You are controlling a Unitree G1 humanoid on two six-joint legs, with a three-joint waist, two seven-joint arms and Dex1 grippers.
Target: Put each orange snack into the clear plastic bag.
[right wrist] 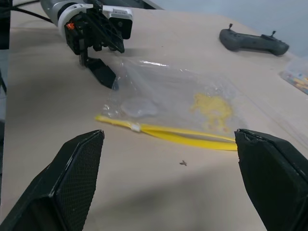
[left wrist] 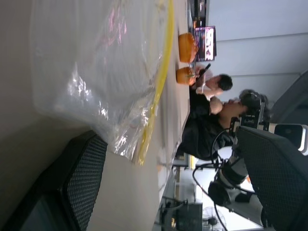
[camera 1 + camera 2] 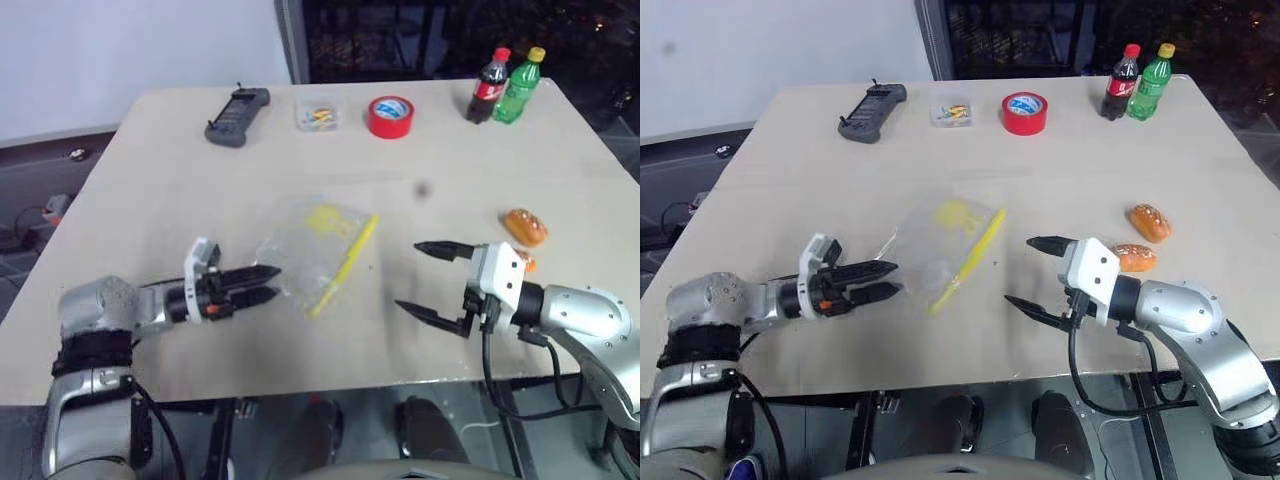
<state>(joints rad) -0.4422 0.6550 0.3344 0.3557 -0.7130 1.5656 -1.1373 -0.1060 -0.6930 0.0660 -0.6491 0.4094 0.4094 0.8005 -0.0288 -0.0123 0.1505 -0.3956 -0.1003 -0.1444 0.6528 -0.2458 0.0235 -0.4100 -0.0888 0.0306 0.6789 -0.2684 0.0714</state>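
bag (image 3: 945, 245): flat mid-counter, empty; yellow seal (image 3: 968, 260) runs diagonally on its right edge, facing the right arm
snacks (image 3: 1148, 222): two, both on the counter (image 3: 820, 180) beside the right arm, well apart from the bag
left gripper (image 3: 880, 280): nearest the bag, tips just beside its left edge — jaws open, nothing held
right gripper (image 3: 1035, 272): level, pointing at the seal; snacks lie behind it — jaws wide, empty

bare table (image 3: 840, 180) around bag (image 3: 940, 245)
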